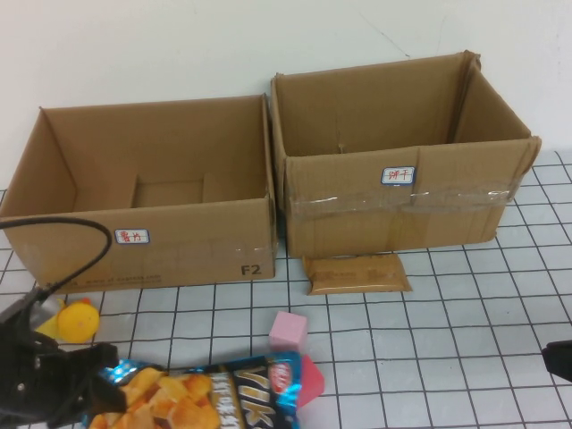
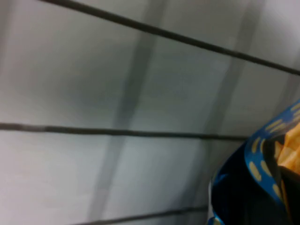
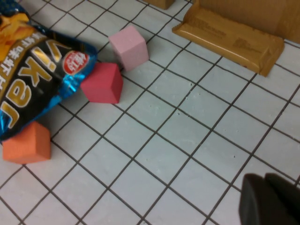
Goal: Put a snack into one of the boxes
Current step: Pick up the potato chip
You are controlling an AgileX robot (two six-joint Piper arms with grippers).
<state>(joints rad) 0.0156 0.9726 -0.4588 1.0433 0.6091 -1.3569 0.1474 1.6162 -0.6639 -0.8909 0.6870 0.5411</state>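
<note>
Two boxes [image 1: 268,179] stand behind; left tool [image 1: 85,380], nearly shut, whether still closing untellable, sits at the chip bag [image 1: 206,398] end, long axis running rightward; right tool [image 1: 559,357] far off, shut

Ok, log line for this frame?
left gripper: at chip bag | right gripper: parked at table edge | boxes: no snack visible inside

This looks like a robotics lab test bench rather than a home or shop. A white table [image 1: 465,304] ruled with a black grid runs up to a bare white wall [image 1: 179,45]. At the far side stand two open cardboard boxes, left [image 1: 147,192] and right [image 1: 398,165], each with a small handwritten label, and loose foam cubes [image 3: 129,46] lie on the grid.
</note>
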